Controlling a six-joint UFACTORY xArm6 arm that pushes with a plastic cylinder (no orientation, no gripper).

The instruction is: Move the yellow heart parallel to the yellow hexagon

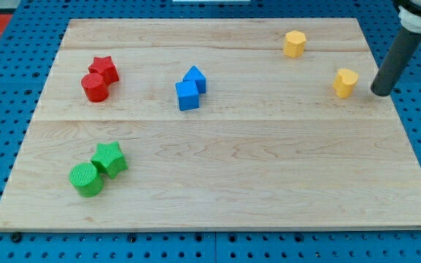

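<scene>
The yellow heart (pixel 345 82) lies near the board's right edge, below and to the right of the yellow hexagon (pixel 294 44), which sits near the view's top. My tip (pixel 379 93) rests on the board just right of the yellow heart, a small gap apart from it. The dark rod rises from there to the view's top right corner.
A red star (pixel 104 69) touches a red cylinder (pixel 94 88) at upper left. Two blue blocks (pixel 190 89) sit together at upper centre. A green star (pixel 110 158) touches a green cylinder (pixel 86 180) at lower left. The wooden board (pixel 218 183) lies on blue pegboard.
</scene>
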